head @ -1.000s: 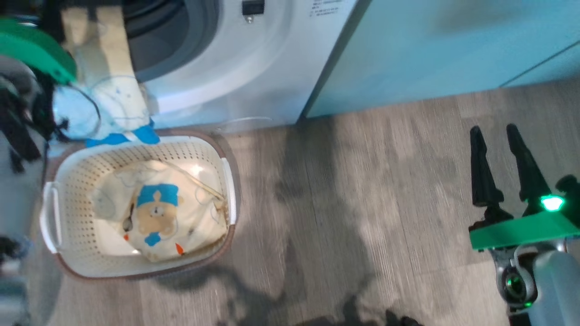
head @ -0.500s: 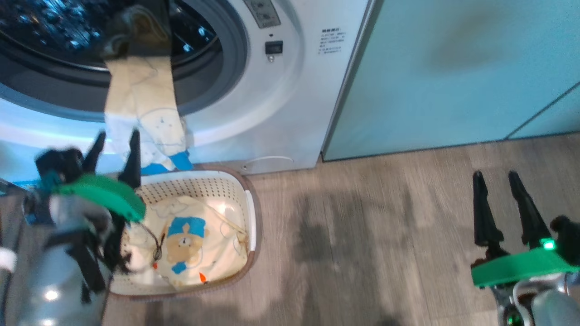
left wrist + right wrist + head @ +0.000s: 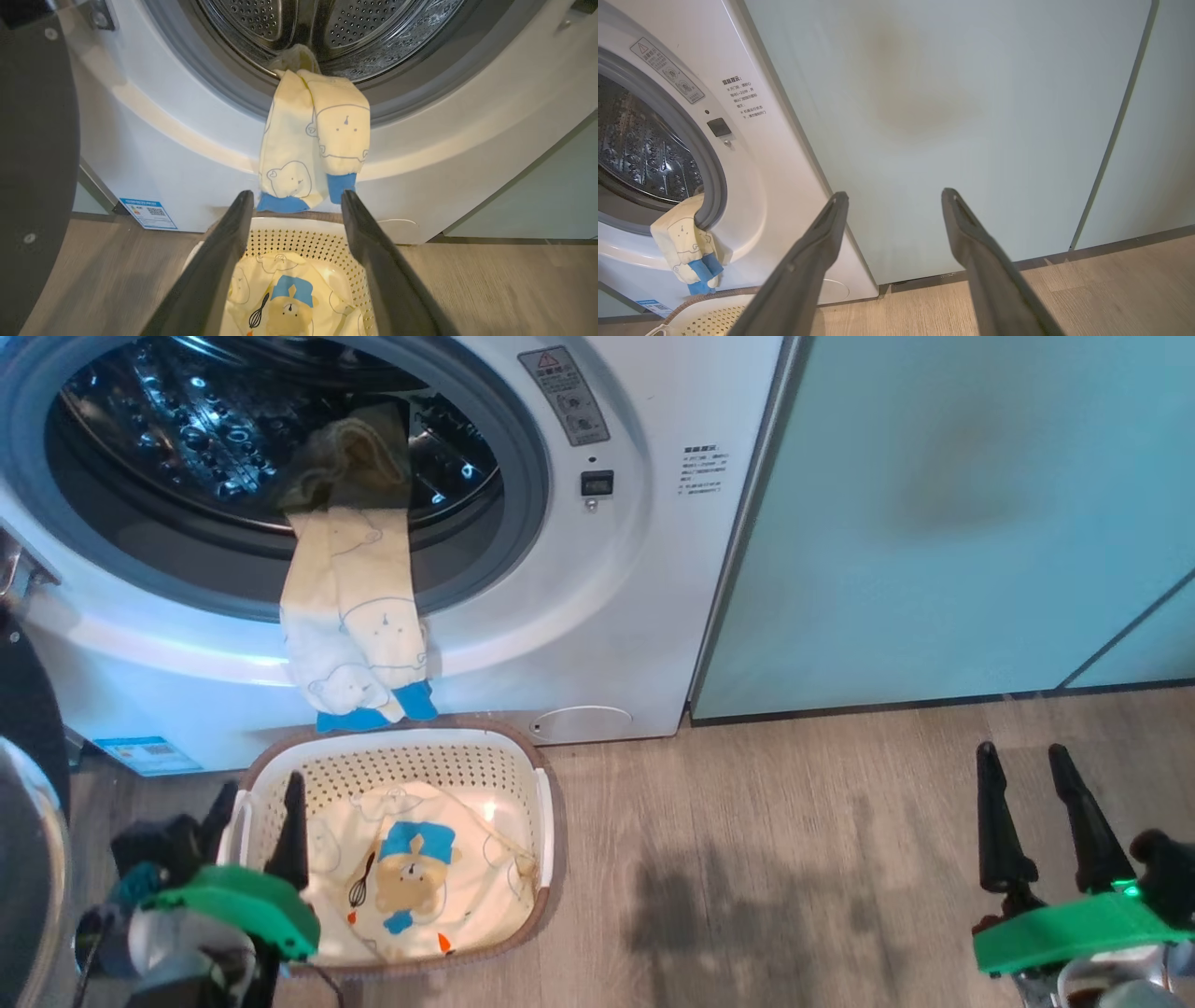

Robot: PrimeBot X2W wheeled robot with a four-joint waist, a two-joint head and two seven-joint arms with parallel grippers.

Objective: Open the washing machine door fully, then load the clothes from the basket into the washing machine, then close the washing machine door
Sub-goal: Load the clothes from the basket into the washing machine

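Standing on seemingly wooden floor, the washing machine abuts pale cabinets.

1. This is looking like a home laundry corner: a white front-loading washing machine is standing at the upper left of the head view.
2. Pale green cabinet doors are standing just beside it, upper right.
3. A perforated basket is holding bear-print clothes on wood-look floor, lower left.

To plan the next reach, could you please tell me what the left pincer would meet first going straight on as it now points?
Probably the blue cuffs of the hanging cream garment, draped from the washing machine opening just above the basket; depth is unclear.
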